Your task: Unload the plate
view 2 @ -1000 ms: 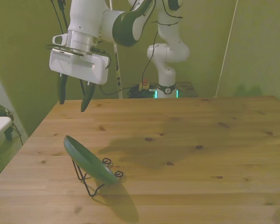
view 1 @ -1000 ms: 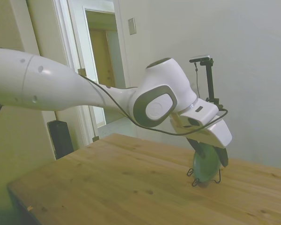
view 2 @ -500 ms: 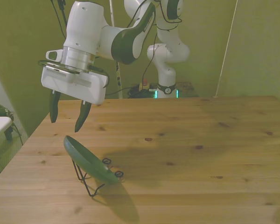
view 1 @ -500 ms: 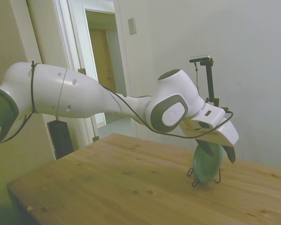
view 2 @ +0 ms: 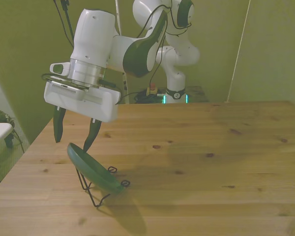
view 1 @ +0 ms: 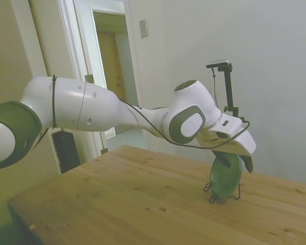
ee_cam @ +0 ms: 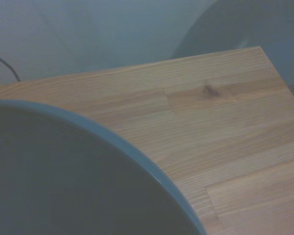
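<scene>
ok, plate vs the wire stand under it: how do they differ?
The plate is a solid sage-green disc with a shallow raised rim; the wire stand is thin black wire, open and see-through. The plate leans tilted, off the wood; the wire stand sits directly on the table and carries the plate. Shared: both sit at the front view's left, below the open hand.

wooden table, grain and knots showing. thin black wire stand near its edge at the front view's left. open doorway beyond.
</scene>
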`<state>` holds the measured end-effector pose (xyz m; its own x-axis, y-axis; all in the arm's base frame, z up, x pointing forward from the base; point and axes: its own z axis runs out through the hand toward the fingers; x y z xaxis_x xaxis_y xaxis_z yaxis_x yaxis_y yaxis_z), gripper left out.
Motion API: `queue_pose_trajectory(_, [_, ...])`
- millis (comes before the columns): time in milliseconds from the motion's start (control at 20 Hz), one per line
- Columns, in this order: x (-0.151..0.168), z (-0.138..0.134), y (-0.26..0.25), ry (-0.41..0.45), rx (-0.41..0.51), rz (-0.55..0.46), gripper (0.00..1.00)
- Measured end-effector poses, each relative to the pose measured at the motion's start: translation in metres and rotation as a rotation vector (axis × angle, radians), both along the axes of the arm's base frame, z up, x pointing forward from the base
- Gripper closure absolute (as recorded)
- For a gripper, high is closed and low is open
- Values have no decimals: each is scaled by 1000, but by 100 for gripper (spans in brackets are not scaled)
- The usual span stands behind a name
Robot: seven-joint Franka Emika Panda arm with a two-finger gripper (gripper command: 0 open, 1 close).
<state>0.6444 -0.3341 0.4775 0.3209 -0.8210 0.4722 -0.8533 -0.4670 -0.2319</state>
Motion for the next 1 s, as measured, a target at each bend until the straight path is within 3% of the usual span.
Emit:
queue_pose_trajectory(50, [0,0,0,0,-1,1,100])
queue_pose_trajectory(1000, [-2,-11,-9,35,-24,32,100])
